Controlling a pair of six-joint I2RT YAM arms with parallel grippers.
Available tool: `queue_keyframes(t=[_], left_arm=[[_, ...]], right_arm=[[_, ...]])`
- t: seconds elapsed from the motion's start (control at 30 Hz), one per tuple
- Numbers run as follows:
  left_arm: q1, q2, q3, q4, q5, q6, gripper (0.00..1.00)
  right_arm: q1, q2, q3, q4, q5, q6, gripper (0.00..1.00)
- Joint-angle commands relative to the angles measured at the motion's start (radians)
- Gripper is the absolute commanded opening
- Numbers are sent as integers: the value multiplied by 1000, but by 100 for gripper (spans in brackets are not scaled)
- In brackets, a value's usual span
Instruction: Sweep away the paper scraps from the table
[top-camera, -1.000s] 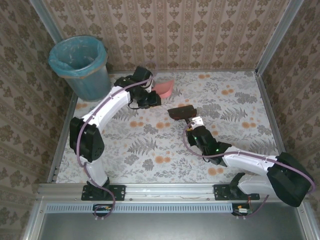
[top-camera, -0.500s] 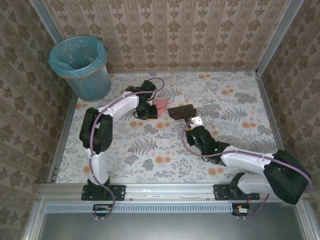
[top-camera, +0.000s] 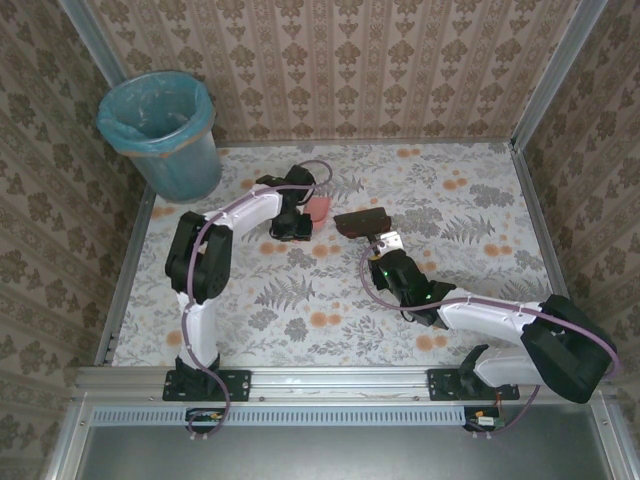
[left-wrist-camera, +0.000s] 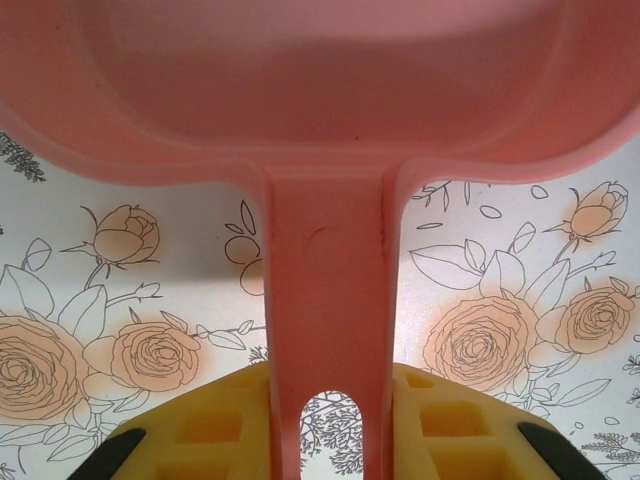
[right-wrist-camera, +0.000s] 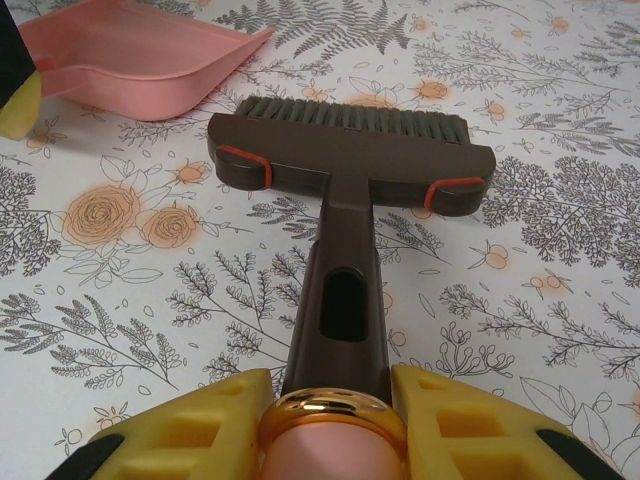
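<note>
My left gripper is shut on the handle of a pink dustpan, its yellow fingers pressing on both sides. The pan sits low over the table, its mouth turned toward the brush. Just to its right, my right gripper is shut on the gold-ringed handle of a dark brown brush, whose bristles rest on the cloth. From the right wrist the dustpan lies at the upper left of the brush head. The paper scraps are out of view.
A teal-lined bin stands at the far left corner, on the table. Brown patterned walls close in the back and both sides. A metal rail runs along the near edge by the arm bases.
The left arm has pulled back from the back wall and lowered the dustpan toward the table centre, beside the brush. The right arm and brush have barely shifted.
</note>
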Motion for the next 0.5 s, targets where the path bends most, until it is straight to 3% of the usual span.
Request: queue_keyframes(t=[0.0, 0.07, 0.3, 0.47], left_arm=[[-9, 28, 12, -51, -18, 17, 18], [-11, 25, 13, -52, -20, 18, 23], [-21, -33, -6, -28, -45, 21, 57], [-29, -116, -49, 35, -47, 14, 70]], right_arm=[[-2, 14, 19, -29, -7, 27, 17], [-2, 14, 19, -28, -7, 28, 18], [-1, 11, 21, -36, -5, 37, 21], [-1, 7, 22, -44, -1, 44, 24]])
